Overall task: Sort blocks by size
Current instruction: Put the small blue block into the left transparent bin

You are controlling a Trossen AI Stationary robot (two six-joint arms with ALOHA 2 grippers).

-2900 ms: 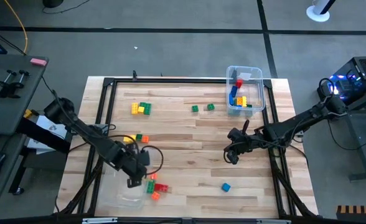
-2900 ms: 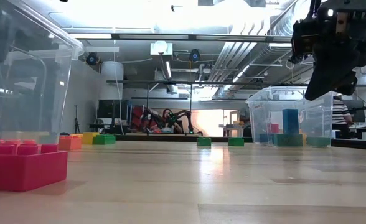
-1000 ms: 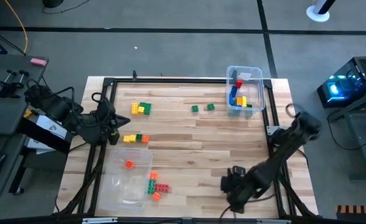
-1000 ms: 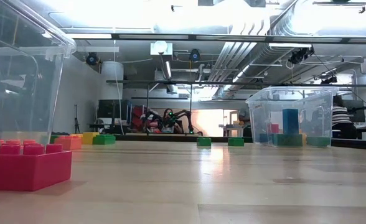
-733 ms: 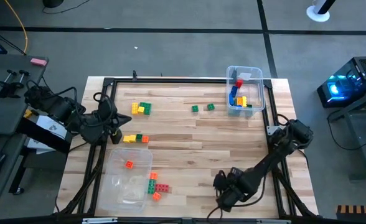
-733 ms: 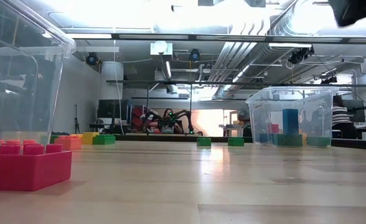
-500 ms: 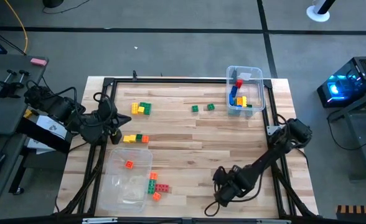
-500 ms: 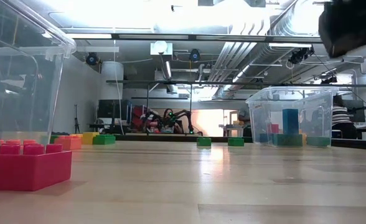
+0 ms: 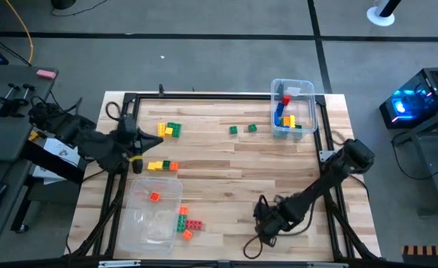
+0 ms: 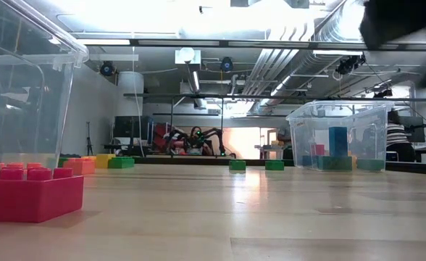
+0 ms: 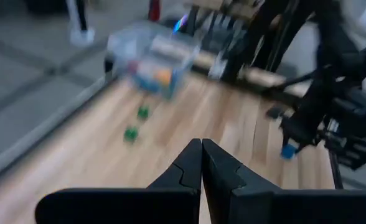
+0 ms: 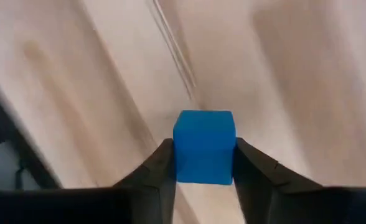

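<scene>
Block point(image 12: 205, 147) – small blue cube (plain faces) – between right hand point(image 12: 203, 163) fingers

On the worktop point(image 9: 226, 171), one bin point(image 9: 293, 108) holding blocks sits at upper right, another bin point(image 9: 156, 212) at lower left. Two blocks point(image 9: 242, 129) lie just left of the upper bin; the right end effector point(image 9: 264, 223) is at lower centre.

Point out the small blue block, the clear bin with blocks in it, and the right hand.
Small blue square block point(image 12: 205, 146): right wrist view, facing side.
Clear plastic bin point(image 9: 306, 89): high view, rim corner.
Right hand point(image 12: 203, 168): right wrist view, between fingertips.
</scene>
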